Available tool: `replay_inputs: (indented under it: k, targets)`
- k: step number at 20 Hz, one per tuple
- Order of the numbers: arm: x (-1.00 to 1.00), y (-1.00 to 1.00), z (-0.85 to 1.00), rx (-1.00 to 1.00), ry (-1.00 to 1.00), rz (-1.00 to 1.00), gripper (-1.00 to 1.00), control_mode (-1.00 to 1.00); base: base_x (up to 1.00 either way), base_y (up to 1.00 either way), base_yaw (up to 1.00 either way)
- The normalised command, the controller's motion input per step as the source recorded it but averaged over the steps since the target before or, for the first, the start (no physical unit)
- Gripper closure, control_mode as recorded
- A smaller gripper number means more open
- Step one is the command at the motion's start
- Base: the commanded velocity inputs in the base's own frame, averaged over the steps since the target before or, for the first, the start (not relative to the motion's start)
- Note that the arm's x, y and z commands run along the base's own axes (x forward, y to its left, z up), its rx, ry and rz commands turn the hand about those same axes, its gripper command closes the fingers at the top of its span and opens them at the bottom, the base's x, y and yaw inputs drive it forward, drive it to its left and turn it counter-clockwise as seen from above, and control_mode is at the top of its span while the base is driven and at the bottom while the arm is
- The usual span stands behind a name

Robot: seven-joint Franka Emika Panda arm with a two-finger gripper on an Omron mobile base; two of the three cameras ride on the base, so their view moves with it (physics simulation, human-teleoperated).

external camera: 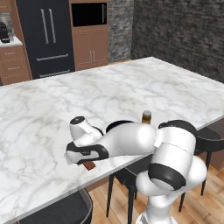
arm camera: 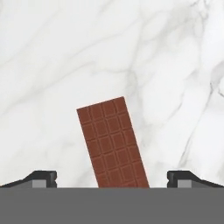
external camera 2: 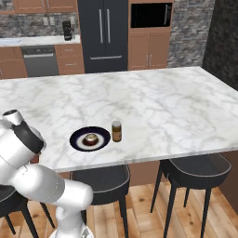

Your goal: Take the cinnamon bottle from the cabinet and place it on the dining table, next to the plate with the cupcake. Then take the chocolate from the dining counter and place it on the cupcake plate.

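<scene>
Between the two dark finger tips (arm camera: 43,178) in the hand view lies the flat reddish-brown chocolate bar (arm camera: 113,142), scored into small squares, its long side tilted slightly off the line of the hand. The jaws stand spread wide, one tip at each lower corner of that view, and neither touches the bar; the chocolate sits in the gap, closer to the middle than to either tip, flat on the white marble worktop (arm camera: 131,52) with grey veins.

In the left base view the gripper (external camera: 84,161) hangs low over the near edge of the marble, and an end of the chocolate bar (external camera: 90,165) peeks out just beneath it, close to the edge of the slab. The white arm folds over the worktop from the lower right.

Further along the near edge, in the right base view, the small round dark navy plate (external camera 2: 76,139) with a paler inner ring carries the tiny brown cupcake (external camera 2: 91,138) with a cream top at its centre. Just beside the plate, on its right and apart from it, stands the small brown cinnamon bottle (external camera 2: 116,131), upright, with a pale cap.

Dark round stools (external camera 2: 195,171) stand under the near edge of the worktop. Against the far wall are a black fridge (external camera 2: 104,32) and reddish-brown wooden cabinets (external camera 2: 148,53).
</scene>
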Motion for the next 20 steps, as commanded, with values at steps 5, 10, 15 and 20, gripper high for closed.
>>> replay_inputs:
  k: [5, 10, 15, 20]
  targets:
    - [0.07, 0.00, -0.24, 0.02, 0.00, 0.00, -1.00, -1.00, 0.00, 0.00, 0.00]
    - [0.05, 0.00, -0.28, 0.03, 0.04, 0.00, -1.00, -1.00, 0.00, 0.00, 0.00]
    - [0.07, 0.00, -0.24, 0.02, 0.00, 0.00, -1.00, -1.00, 0.00, 0.00, 0.00]
    - [0.01, 0.00, -0.32, 0.00, 0.00, 0.00, -1.00, -1.00, 0.00, 0.00, 0.00]
